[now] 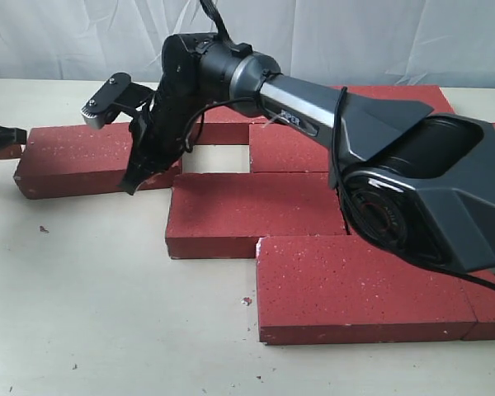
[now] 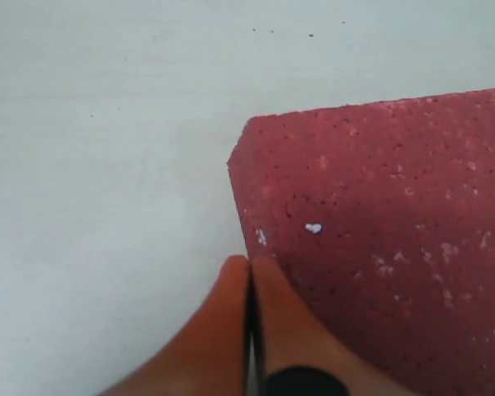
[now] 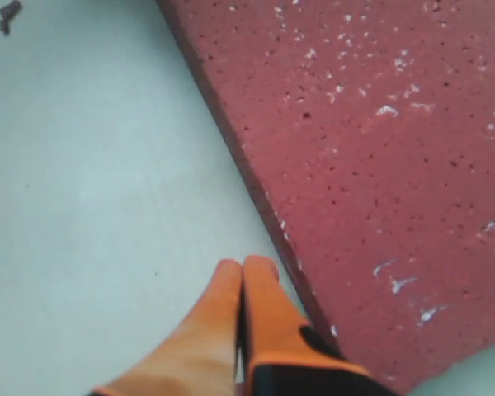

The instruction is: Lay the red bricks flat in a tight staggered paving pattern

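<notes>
Red bricks lie flat on a pale bench. I count seven for certain in the exterior view. A red sliver at the right edge may be an eighth, and the right arm hides part of the field. The left brick sits out at the end, its right end beside the middle brick. The front brick lies nearest, offset to the right, its long edge tight along the middle one. One rectangular gap of bare bench shows behind the middle brick, walled by bricks on its other sides. The right claw reaches across from the right and points down at the left brick's near right corner. In the right wrist view its two orange fingers are pressed together with nothing between them, tips over bare bench just beside a brick's edge. The left claw is likewise clenched on nothing. Its two orange fingertips sit at a brick's side just below the corner, and I cannot tell whether they touch it. Two small red crumbs lie loose on the bench.
</notes>
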{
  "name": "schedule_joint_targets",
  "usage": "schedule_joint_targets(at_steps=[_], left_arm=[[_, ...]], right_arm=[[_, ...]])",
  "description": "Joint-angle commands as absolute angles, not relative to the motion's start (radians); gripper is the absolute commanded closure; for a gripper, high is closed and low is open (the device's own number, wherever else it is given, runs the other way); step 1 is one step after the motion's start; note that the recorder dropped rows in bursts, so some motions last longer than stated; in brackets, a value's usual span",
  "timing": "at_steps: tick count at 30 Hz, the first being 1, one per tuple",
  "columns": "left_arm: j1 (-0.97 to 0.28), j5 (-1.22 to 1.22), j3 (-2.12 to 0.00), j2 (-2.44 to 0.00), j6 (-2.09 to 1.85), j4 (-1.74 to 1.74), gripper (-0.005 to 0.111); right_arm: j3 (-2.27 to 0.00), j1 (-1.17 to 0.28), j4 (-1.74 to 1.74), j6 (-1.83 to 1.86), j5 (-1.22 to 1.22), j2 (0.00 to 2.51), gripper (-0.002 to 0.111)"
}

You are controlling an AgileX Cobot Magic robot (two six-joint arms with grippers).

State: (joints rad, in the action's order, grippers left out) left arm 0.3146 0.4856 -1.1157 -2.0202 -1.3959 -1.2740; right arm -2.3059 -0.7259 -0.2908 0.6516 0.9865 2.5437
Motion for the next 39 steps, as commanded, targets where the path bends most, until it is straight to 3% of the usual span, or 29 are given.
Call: schedule_joint_targets(at_steps=[1,6,22,39], left_arm=[[0.317,0.449,-1.119,-2.013,-1.398,-1.293,0.107],[0.317,0.451,-1.119,-2.013,-1.398,-1.332,0.107],[0.317,0.475,-1.119,-2.078,-1.581,-1.554,0.107],[0.317,0.542,-1.119,-2.081,-1.6,-1.562,0.107]], right_arm=[[-2.31,-0.721,-0.202,0.592,0.995,2.485,0.109],[-2.31,-0.66,-0.073,0.249,0.91,2.47,0.109],[-2.308,-0.63,-0.084,0.251,0.837,2.582,0.109],[-2.308,-0.63,-0.168,0.294,0.913,2.576,0.109]])
